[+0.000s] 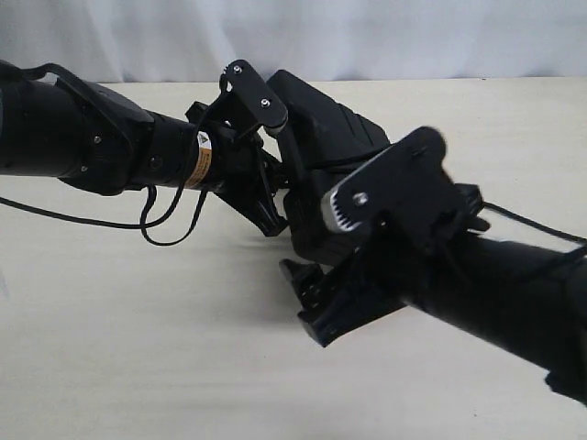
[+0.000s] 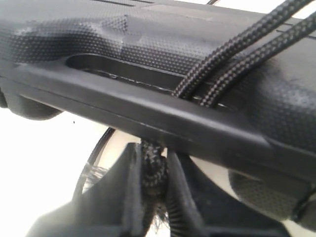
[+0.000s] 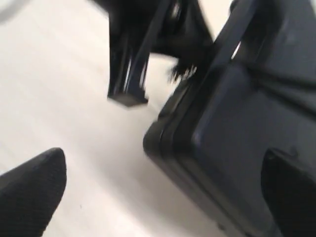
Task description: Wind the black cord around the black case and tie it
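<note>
A pale cream table [image 1: 138, 367] carries the black case [image 1: 323, 115], tipped up on edge near its middle; whether the case's lower corner truly rests on the table is hard to tell.

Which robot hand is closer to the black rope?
Left. The left gripper is shut on the black cord, just below the black case and its handle slot. The right gripper is open by the case's corner, not touching the cord.
</note>
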`<action>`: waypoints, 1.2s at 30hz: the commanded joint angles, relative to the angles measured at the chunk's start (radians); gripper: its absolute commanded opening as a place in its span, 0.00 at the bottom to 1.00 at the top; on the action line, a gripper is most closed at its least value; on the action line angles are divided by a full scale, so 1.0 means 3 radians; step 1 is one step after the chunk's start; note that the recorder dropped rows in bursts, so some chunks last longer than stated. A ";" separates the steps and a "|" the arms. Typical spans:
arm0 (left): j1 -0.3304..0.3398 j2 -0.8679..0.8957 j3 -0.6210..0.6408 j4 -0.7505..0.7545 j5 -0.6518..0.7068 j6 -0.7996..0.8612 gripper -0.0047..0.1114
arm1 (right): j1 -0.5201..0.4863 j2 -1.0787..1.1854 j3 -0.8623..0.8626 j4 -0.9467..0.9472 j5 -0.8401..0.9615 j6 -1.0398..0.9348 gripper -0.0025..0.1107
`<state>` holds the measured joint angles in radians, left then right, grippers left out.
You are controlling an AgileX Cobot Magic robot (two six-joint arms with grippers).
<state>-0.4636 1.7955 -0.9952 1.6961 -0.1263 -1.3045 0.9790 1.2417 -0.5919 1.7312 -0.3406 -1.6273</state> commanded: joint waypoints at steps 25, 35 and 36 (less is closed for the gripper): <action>-0.0005 -0.0028 -0.0063 -0.0056 -0.0026 -0.0025 0.04 | -0.2754 0.0738 -0.2070 -0.4319 0.4426 0.3411 0.79; -0.0005 -0.0028 -0.0063 -0.0043 -0.0019 -0.0025 0.04 | -0.2754 0.0925 -0.1793 -0.3780 0.4088 0.2605 0.77; -0.0005 -0.0028 -0.0063 -0.0043 -0.0019 -0.0025 0.04 | -0.2754 0.0947 -0.1782 -0.3736 0.4002 0.2605 0.74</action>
<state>-0.4636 1.7955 -0.9952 1.6961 -0.1259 -1.3045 0.1545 1.5158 -1.1354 0.5838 0.9103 -0.8238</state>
